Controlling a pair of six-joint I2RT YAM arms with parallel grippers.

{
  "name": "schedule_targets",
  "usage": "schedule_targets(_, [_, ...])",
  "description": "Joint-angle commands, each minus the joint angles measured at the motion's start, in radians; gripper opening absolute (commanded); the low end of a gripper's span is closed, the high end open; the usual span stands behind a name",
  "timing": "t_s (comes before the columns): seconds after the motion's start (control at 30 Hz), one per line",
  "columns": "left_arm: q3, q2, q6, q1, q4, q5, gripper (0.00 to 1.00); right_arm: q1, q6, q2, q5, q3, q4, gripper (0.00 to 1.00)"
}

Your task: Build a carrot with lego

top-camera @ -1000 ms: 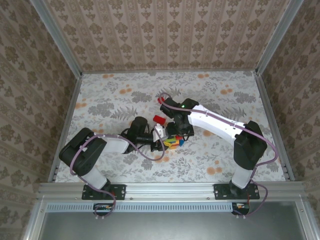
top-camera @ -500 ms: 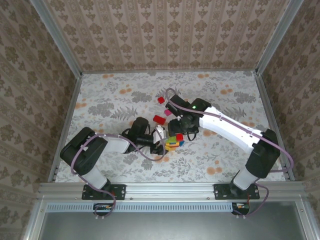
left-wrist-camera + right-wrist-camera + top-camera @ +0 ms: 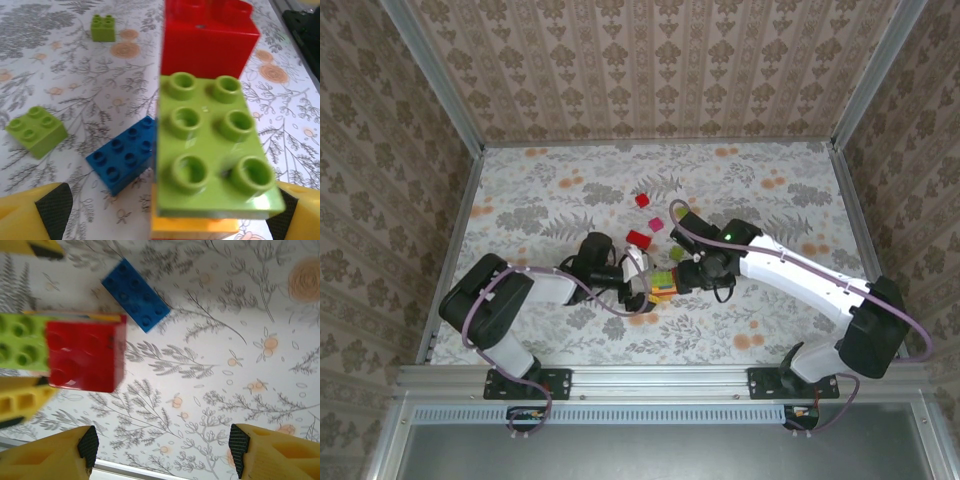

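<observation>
The lego stack [image 3: 207,150], green, red and orange, sits on the table [image 3: 75,100] between the left gripper's [image 3: 642,272] wide-spread jaws, its near end cut off. The right gripper's [image 3: 160,455] jaws stand apart, empty.

Tabletop [image 3: 75,95]: white, grey leaf print, scattered orange blossoms. Walls [image 3: 650,70]: beige damask wallpaper. Centre-right of the left wrist view: lime green brick [image 3: 212,150] over an orange layer [image 3: 195,226], red brick [image 3: 207,40] above it. Blue brick [image 3: 122,160] lower left. Small lime brick [image 3: 36,131] at left, another [image 3: 102,26] upper left. Fingers [image 3: 20,215] in lower corners yellow, black pads.
</observation>
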Motion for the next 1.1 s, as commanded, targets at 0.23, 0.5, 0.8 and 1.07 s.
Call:
schedule_targets(0.23, [-0.017, -0.027, -0.047, 0.045, 0.078, 0.093, 1.00, -0.012, 0.014, 0.000, -0.008, -0.046, 0.055, 0.74])
schedule_targets(0.5, [-0.010, -0.019, -0.036, 0.036, 0.054, 0.173, 1.00, -0.069, 0.005, 0.036, 0.002, -0.037, 0.076, 0.73])
schedule_targets(0.8, [-0.008, -0.017, -0.023, 0.028, 0.039, 0.187, 1.00, -0.095, -0.012, 0.099, 0.014, -0.008, 0.098, 0.73])
schedule_targets(1.07, [-0.004, -0.012, -0.017, 0.028, 0.032, 0.181, 1.00, -0.131, -0.038, 0.144, 0.056, 0.037, 0.093, 0.72])
